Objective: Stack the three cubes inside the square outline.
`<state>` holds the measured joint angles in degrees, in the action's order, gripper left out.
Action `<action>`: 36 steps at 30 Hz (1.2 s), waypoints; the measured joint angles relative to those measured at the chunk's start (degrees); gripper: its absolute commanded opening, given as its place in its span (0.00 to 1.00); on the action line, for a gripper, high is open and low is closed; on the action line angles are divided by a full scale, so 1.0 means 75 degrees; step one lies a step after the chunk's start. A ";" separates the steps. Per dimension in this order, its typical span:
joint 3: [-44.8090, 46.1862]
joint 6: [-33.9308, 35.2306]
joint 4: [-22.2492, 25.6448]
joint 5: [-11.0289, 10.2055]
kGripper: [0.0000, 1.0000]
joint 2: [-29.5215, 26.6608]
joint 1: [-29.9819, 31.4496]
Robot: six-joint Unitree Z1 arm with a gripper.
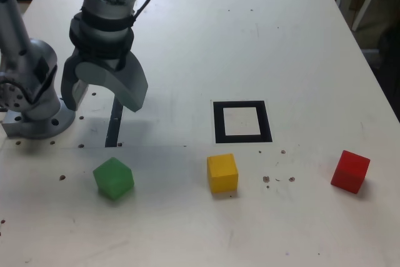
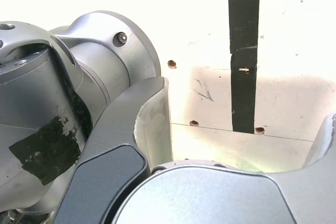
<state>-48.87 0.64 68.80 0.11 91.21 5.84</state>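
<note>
Gripper hung wide open and empty above the table's far-left part in the exterior view, nearest the green cube just toward the near edge, with yellow cube, red cube and square outline farther right.

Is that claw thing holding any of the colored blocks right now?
No, nothing is held. The gripper hangs open and empty above the table, and the green cube, yellow cube and red cube all sit untouched.

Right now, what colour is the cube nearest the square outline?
Yellow: the yellow cube, clearest in the exterior view.
</note>
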 measured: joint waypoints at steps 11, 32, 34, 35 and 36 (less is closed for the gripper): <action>0.0034 0.0000 0.0176 0.0004 0.99 -0.0315 0.0000; -0.2274 -0.0149 0.0967 -0.0054 1.00 0.0639 0.1219; -0.2616 -0.0151 0.1079 -0.0084 1.00 0.0833 0.1348; -0.2778 -0.0162 0.1159 -0.0101 1.00 0.0926 0.1396; -0.2958 -0.0181 0.1222 -0.0118 1.00 0.1034 0.1441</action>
<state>-71.05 -0.72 77.96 -0.78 98.96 16.65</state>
